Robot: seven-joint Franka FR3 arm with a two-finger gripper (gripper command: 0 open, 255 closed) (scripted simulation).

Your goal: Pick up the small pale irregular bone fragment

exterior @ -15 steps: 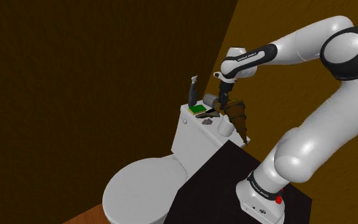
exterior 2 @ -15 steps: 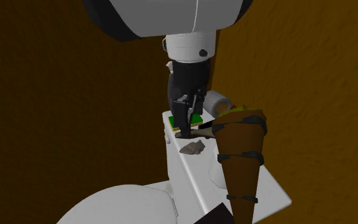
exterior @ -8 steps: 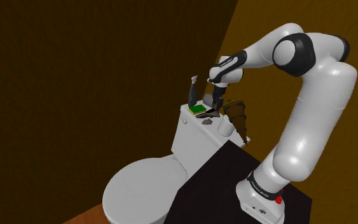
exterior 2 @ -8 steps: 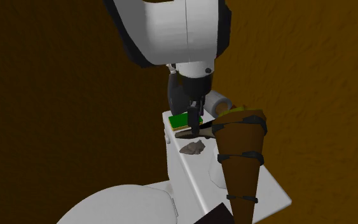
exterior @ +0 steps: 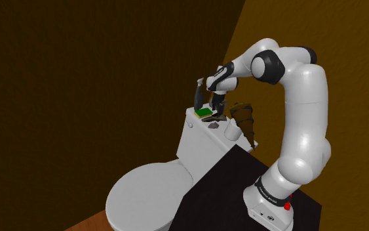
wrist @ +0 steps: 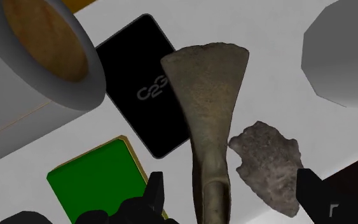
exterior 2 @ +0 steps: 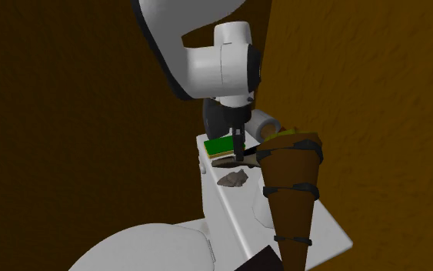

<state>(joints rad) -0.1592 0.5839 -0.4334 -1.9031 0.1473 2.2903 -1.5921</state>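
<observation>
The bone fragment [wrist: 268, 165] is a small grey, rough, irregular piece lying on the white toilet tank lid [wrist: 339, 137]. My gripper [wrist: 233, 197] is open and hovers just above the lid. The fragment sits close inside one finger [wrist: 312, 191]. A flat brownish fan-shaped piece [wrist: 208, 95] lies beside it, its narrow stem running between the fingers. In the second exterior view the gripper [exterior 2: 239, 148] hangs over the fan-shaped piece [exterior 2: 224, 161], a little beyond the fragment [exterior 2: 232, 178]. The shoulder view shows the gripper [exterior: 217, 108] above the fragment [exterior: 213, 125].
On the lid also lie a green block [wrist: 95, 178], a black card [wrist: 144, 83], a paper roll [wrist: 31, 57] and a grey rounded object [wrist: 343, 54]. A brown banded cone [exterior 2: 291, 192] stands beside the tank. The toilet seat lid [exterior: 147, 193] lies below.
The arm's elbow has swung toward the shoulder view's left and folded upright. The gripper has shifted slightly toward the green block and turned, coming down low over the lid.
</observation>
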